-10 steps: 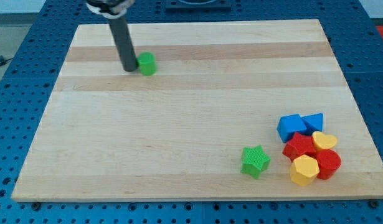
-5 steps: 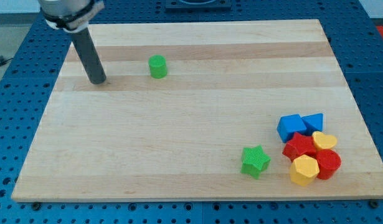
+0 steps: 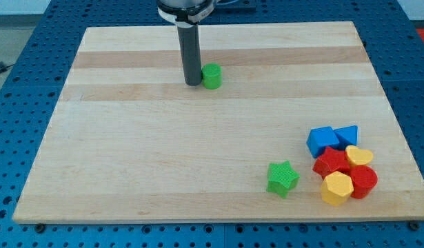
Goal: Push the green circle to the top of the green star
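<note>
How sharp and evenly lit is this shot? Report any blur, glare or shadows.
Camera view: lighting is even and soft, with no glare on the wooden board; my tip and the green circle are crisp, the tip at the circle's left; the green star casts only a faint shadow; nothing looks motion-blurred.

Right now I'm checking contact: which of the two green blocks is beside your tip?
The green circle, near the view's top; my tip sits right at its left side. The green star lies far off, near the view's bottom, beside the coloured cluster.
</note>
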You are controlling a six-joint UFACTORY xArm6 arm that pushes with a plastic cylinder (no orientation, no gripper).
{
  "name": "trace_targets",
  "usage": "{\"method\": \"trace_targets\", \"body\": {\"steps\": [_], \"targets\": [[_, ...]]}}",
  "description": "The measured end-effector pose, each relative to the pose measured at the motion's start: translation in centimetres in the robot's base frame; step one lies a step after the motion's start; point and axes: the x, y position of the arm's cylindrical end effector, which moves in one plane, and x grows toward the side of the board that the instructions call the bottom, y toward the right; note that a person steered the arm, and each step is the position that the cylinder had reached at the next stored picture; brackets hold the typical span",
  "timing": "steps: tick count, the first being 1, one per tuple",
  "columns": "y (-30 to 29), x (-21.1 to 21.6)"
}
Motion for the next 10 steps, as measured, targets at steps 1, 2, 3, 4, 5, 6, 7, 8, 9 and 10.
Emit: {"method": "trace_targets", "body": {"steps": [1, 2, 3, 4, 5, 6, 7, 8, 9, 10], "targets": [[-0.3, -3.2], [1.2, -3.2], [4.7, 0.1], [8.7, 5.7], [11.0, 9.4], [11.0, 8.6], [8.6, 6.8], [6.5, 8.8], [9.7, 11.4], [13.9, 13.2]]}}
